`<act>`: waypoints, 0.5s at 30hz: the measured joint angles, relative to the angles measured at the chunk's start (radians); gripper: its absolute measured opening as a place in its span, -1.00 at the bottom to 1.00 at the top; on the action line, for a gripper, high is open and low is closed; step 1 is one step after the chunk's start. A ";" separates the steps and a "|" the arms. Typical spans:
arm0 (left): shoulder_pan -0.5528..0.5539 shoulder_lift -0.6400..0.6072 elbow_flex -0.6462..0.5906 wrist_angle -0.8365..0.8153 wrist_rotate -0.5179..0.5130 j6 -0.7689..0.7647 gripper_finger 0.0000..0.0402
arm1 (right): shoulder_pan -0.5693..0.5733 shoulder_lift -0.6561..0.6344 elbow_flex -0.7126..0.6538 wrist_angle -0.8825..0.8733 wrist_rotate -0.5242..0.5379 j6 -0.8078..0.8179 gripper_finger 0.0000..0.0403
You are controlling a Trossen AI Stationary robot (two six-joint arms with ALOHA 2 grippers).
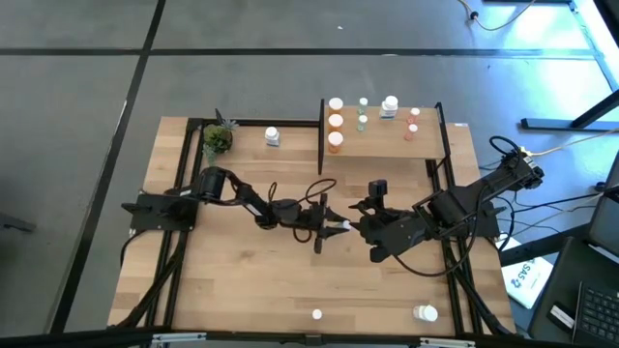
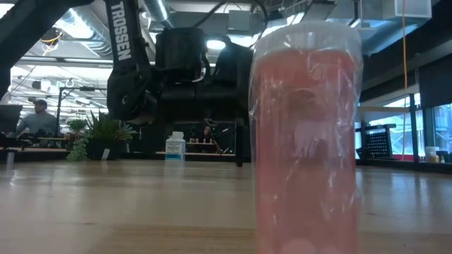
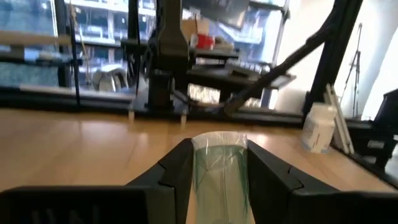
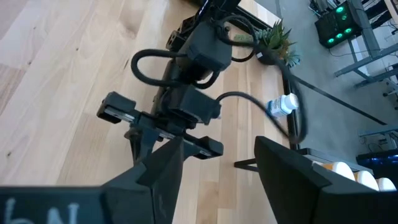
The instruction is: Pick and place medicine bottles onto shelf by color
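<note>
"TROSSEN" runs in white letters down the dark arm (image 2: pixel 127 42); nothing else is legible.

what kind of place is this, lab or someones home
Most likely a robotics lab or open workshop, not a home: two arms work at a wooden table on a bare concrete floor, with an exposed industrial ceiling and a person at a desk behind.

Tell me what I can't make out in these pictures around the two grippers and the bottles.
- Low view: a pinkish-red bottle up against the lens hides the table behind it, and its base is cut off by the edge.
- Left wrist view: the green bottle between the left gripper fingers has its lower part cut off.
- High view: bottles on the shelf are too small to read labels.
- Right wrist view: the right gripper is open with nothing between its fingers.
</note>
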 joint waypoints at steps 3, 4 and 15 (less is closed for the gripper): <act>0.001 0.000 0.000 -0.052 -0.001 -0.013 -0.42 | 0.000 0.000 0.000 0.000 0.000 0.002 0.00; 0.001 0.000 0.000 -0.073 -0.004 -0.025 -0.42 | 0.000 0.000 0.000 0.000 0.000 0.001 0.00; 0.002 0.000 -0.001 -0.236 -0.027 -0.202 -0.41 | 0.000 0.000 0.000 0.000 0.000 0.000 0.00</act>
